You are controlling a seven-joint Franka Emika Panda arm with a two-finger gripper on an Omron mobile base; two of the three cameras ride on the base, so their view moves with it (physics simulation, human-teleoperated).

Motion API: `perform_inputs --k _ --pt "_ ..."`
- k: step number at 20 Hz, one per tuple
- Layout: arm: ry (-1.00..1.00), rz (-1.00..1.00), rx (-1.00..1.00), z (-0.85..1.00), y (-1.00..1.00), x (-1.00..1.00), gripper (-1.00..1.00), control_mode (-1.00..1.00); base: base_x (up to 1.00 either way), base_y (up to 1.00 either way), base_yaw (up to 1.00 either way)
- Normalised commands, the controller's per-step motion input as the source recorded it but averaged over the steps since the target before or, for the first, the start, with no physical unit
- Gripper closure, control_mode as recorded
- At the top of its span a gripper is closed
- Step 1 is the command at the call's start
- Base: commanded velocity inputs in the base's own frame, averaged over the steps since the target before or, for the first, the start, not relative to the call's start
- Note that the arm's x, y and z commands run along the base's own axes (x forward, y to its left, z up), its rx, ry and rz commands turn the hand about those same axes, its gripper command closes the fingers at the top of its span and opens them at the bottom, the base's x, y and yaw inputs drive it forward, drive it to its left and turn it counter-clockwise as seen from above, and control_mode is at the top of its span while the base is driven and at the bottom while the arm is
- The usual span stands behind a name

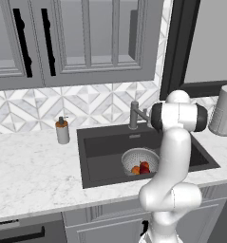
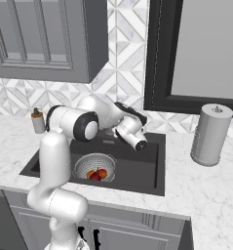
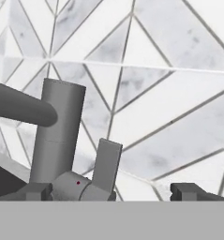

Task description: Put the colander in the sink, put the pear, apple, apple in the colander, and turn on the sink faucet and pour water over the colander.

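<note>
Right now the perforated steel colander [image 1: 139, 160] sits in the charcoal sink [image 1: 100, 147], cupping round apples [image 1: 136, 169]; jaws wide, empty, facing the cylindrical faucet [image 3: 57, 136].

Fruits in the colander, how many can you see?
3, all in the colander in the sink: one orange-red apple on the left, another apple further back, and the dark red pear in front. The arm covers the colander's right side, so more could be hidden.

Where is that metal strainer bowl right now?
The colander sits inside the dark sink, toward its front, with the fruit in it. In the left base view it shows just left of the white arm, below the faucet.
</note>
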Motion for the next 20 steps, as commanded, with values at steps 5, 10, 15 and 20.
perform_inputs --k 5,10,15,20 --pt "0.00 0.00 0.00 -0.18 0.00 0.00 -1.00 -1.00 0.00 0.00 0.00" --pt "0.00 0.00 0.00 -0.22 -0.01 0.19 -1.00 -1.00 0.00 0.00 0.00" --pt "0.02 0.00 0.00 -0.09 0.00 0.30 -1.00 -1.00 0.00 0.00 0.00" --pt "0.01 0.00 0.03 0.07 0.01 0.12 -1.00 -1.00 0.00 0.00 0.00"
